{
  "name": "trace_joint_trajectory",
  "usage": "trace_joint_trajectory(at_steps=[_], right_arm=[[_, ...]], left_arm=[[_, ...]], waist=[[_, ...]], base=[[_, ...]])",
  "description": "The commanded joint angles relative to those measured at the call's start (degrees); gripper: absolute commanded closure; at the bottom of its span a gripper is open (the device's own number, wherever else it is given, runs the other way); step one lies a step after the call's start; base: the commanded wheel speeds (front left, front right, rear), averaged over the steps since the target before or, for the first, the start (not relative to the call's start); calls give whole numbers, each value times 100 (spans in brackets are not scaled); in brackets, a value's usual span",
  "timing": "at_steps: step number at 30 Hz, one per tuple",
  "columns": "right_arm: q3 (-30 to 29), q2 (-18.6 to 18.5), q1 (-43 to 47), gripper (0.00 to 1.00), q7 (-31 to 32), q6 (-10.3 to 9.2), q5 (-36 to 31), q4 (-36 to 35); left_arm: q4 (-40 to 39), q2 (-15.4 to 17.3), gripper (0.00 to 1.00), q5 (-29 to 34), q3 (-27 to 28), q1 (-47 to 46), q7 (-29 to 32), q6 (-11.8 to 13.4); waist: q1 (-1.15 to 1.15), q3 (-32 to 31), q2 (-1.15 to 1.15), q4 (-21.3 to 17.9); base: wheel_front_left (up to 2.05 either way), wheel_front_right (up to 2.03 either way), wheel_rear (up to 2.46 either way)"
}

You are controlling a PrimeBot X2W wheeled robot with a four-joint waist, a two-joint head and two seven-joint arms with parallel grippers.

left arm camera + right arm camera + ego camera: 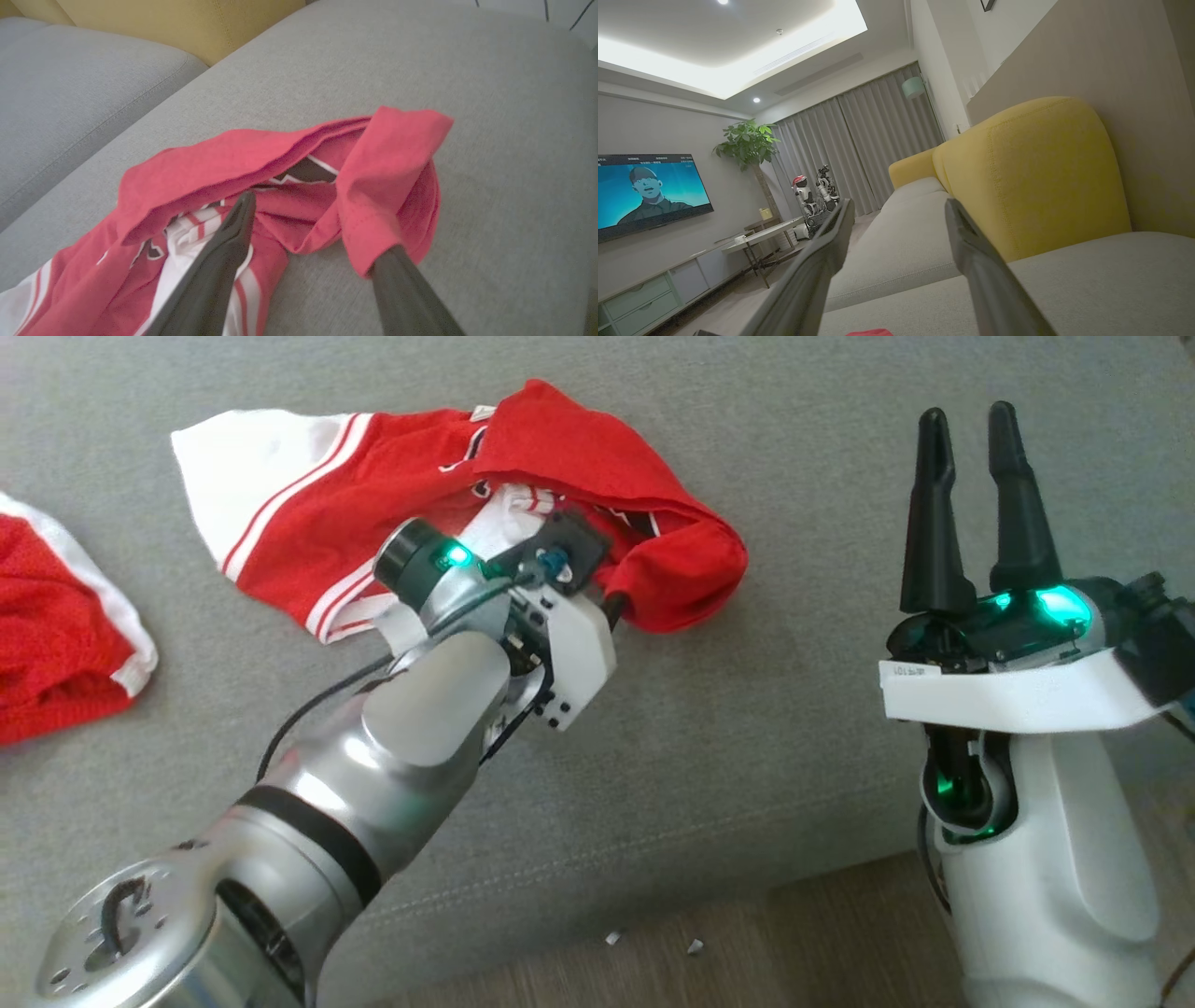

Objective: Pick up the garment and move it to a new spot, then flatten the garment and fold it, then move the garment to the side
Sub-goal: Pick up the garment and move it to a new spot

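a second red-and-white piece (56, 635) lies on the grey sofa seat (766, 728), well left of my garment (448, 495). my left gripper hides part of my garment's near edge. it's crumpled mid-seat, red with a white striped sleeve. left gripper (317, 228) spread, a red fold draped over one finger (406, 294); right gripper (968, 425) spread, off to the right.

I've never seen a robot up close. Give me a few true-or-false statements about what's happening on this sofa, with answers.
1. The garment is red and white. True.
2. It lies neatly folded. False: it is crumpled on the grey sofa.
3. The right end effector grips the garment. False: it is open, empty and apart from it.
4. The left end effector is open at the garment. True.
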Motion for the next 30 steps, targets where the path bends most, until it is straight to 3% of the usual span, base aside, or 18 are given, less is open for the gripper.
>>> trace_joint_trajectory(at_steps=[1,8,15,19,24,27,30], right_arm=[[79,19,-1,0,-29,42,-44,-170],[61,19,44,0,-29,42,-91,-126],[20,19,85,0,-29,42,-106,-93],[-39,19,145,0,-29,42,-130,-53],[-116,19,230,0,-29,42,-166,-2],[-151,19,262,0,-29,42,-187,42],[-152,19,274,0,-29,42,-203,73]], left_arm=[[-47,132,0,143,40,-367,-141,88],[121,225,0,816,-338,-588,-202,142],[-36,207,0,686,-382,-363,-170,-555],[-303,188,0,102,-187,-81,10,-796],[-1053,206,0,-873,10,259,373,-894],[-1723,431,0,-1399,-60,328,613,-899],[-2029,736,0,-1487,77,269,489,-874]], waist=[[0,-23,0,72],[0,-95,0,209],[0,-185,0,312],[0,-280,0,410],[0,-412,0,554],[0,-469,0,630],[0,-527,0,674]], base=[[0,0,0],[0,0,0],[0,0,0],[0,0,0],[0,0,0],[0,0,0],[0,0,0]])
